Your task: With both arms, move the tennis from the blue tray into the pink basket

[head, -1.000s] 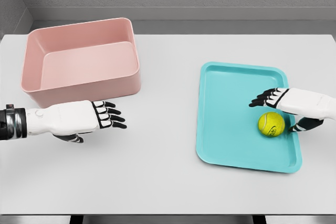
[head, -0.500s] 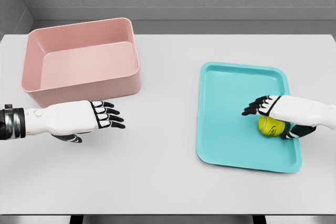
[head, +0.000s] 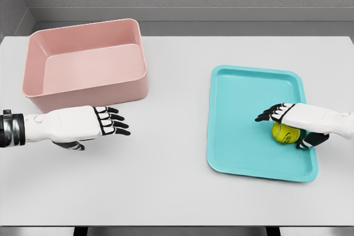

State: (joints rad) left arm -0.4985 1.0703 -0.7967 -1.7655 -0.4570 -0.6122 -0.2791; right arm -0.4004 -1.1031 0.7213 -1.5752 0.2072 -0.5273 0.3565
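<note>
Where the plain white desk [head: 171,186] runs nearest the camera it is bare, and a little farther in the two white arms reach over it from either side. On the left, the left hand [head: 102,124] hovers above the desk surface with its black-tipped fingers [head: 119,126] stretched out flat and slightly spread, holding nothing, pointing toward the middle of the desk. On the right, the right hand [head: 287,121] lies over the yellow-green tennis ball [head: 285,134], which sits in the lower right part of the shallow turquoise rectangular plastic tray [head: 243,98]. Its palm covers the top of the ball, its fingers extend past it to the left, nearly straight, and its thumb drops down on the ball's right side; whether the hand is pressing on the ball or only close above it cannot be told, and the fingers are not wrapped around it. Farther back on the left, just beyond the left hand, stands the pink rectangular plastic basket [head: 83,89] with rounded corners, well apart from the tray.
</note>
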